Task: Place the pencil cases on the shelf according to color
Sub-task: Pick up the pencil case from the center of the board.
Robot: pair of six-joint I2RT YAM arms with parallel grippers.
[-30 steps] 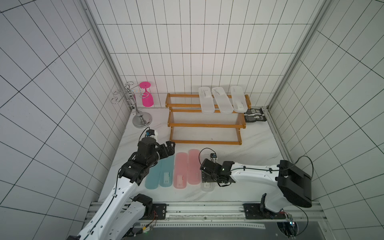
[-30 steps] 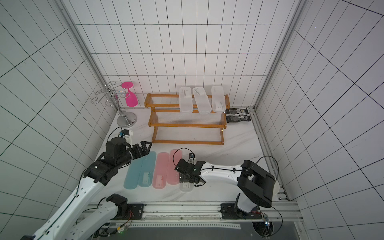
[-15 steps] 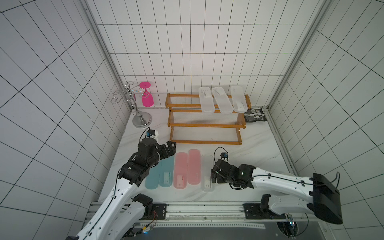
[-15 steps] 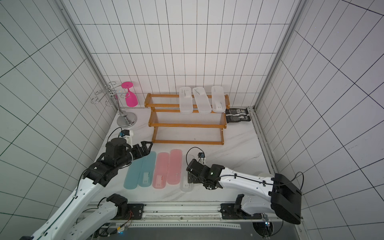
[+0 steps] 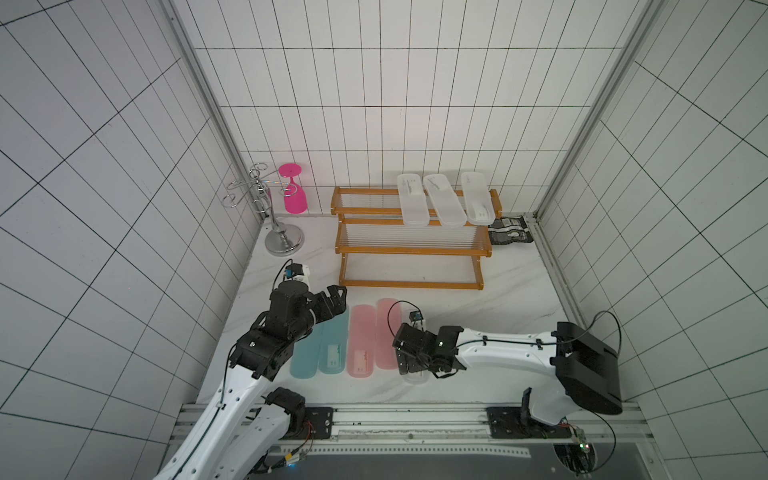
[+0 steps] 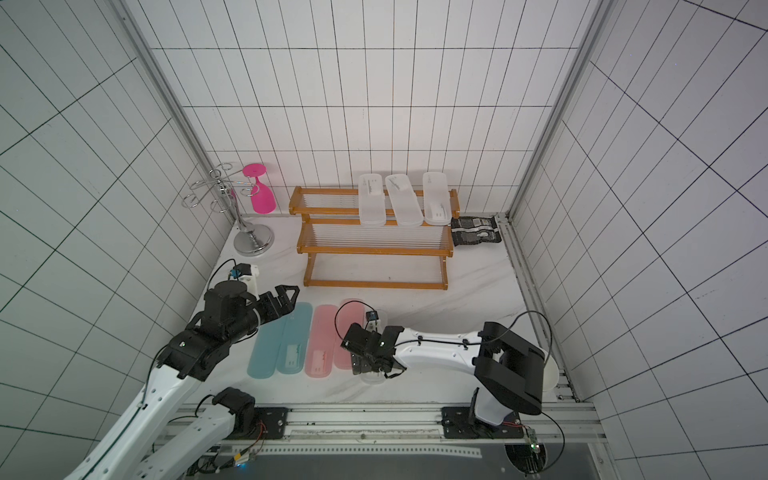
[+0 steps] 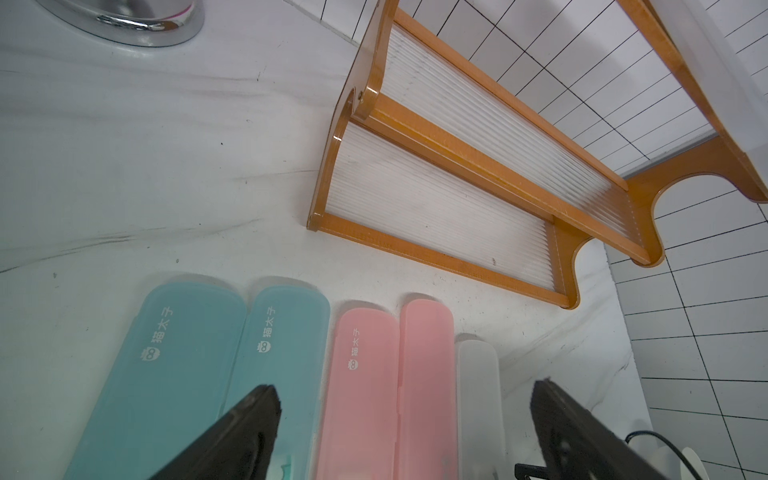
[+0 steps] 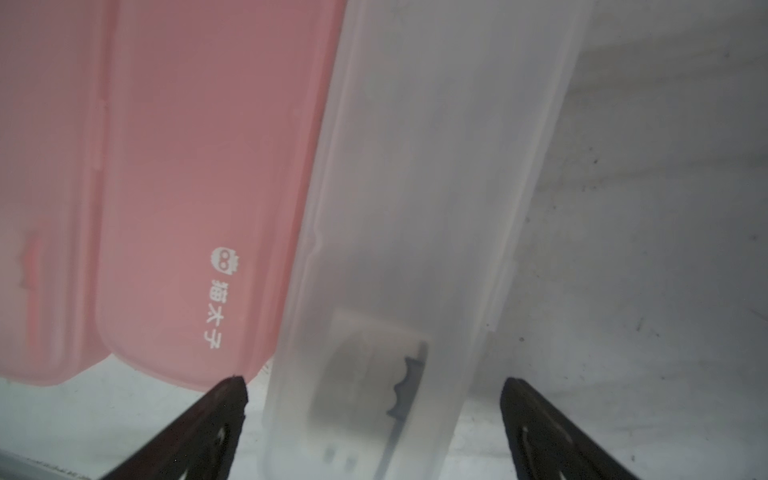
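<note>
1. Hovering low, the right hand straddled the clear-white pencil case on the surface, fingers apart.
2. Left hand hung spread wide near the teal cases.
3. Risk: one finger could snag the neighbouring pink case.

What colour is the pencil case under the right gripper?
The pencil case is frosted clear-white; the right wrist view shows it best.

White print, a face logo followed by 猫太子, stands on the end teal-blue case, the second teal-blue case, the first pink case and the second pink case. At 3 o'clock of the latter, the clear-white case carries a label that is illegible.
</note>
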